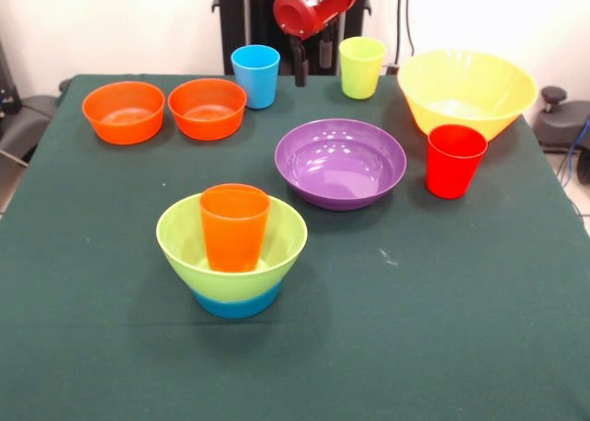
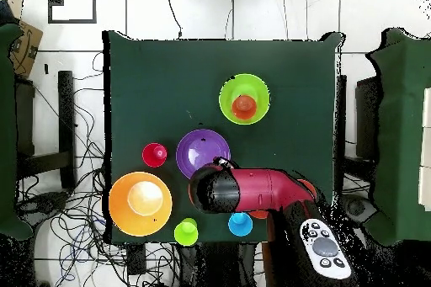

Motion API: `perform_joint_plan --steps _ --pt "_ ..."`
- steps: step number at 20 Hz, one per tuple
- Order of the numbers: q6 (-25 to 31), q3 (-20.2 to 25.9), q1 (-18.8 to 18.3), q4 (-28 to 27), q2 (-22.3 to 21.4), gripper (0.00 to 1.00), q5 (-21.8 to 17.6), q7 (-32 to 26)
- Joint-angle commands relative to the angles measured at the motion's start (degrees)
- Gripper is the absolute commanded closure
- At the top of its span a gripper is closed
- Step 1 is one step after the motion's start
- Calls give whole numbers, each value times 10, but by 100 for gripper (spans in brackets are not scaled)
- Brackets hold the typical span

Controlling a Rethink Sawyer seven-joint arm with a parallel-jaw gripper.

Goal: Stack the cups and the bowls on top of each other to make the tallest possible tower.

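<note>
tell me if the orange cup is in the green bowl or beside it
In it. The orange cup stands upright inside the green bowl; overhead, it shows within the bowl's rim.

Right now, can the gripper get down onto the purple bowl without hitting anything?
Probably yes. The purple bowl sits empty and apart from the red cup and yellow bowl, with the arm just beside it overhead.

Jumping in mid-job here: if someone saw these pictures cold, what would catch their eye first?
Probably the tower at the table's near middle in the front view: an orange cup standing upright inside the lime green bowl, which sits on a small blue bowl. Next, the big yellow bowl at the far right corner, with the purple bowl mid-table. The red arm hangs at the far edge between the light blue cup and yellow-green cup.
</note>
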Motion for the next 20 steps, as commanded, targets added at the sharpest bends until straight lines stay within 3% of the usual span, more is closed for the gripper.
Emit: perform_joint_plan --steps 1,9,18,20 --pt "-12 2 0 5 30 0 -31 76" --pt "-19 11 -4 14 26 0 -23 79" --pt "-19 -4 36 5 28 0 -16 111" --pt "-21 -1 31 2 33 0 -17 104"
